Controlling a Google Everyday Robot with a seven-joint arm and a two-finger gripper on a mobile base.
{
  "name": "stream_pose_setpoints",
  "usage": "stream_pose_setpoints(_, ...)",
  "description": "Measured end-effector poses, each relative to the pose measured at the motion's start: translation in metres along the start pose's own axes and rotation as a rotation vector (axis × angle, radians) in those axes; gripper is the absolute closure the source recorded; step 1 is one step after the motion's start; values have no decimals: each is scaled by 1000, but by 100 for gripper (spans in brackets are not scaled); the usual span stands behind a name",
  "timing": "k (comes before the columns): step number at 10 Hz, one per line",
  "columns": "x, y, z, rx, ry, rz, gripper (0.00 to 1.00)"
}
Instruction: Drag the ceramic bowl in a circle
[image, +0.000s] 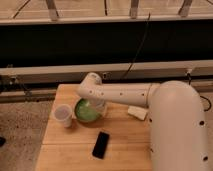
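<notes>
The ceramic bowl is a round, glossy green bowl on the wooden table, left of centre. My white arm reaches from the right across the table, and the gripper sits at the bowl's right rim, under the arm's wrist. The bowl stands just right of a small translucent white cup, close to it or touching it.
A black phone lies on the table in front of the bowl. A pale flat object lies to the right, by the arm. A dark wall with a rail runs behind the table. The floor is at the left.
</notes>
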Motion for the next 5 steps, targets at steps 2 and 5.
stream_pose_setpoints(2,-7,0,-1,-1,-7,-13,99)
stream_pose_setpoints(5,-9,0,-2,-1,-15,-19,99)
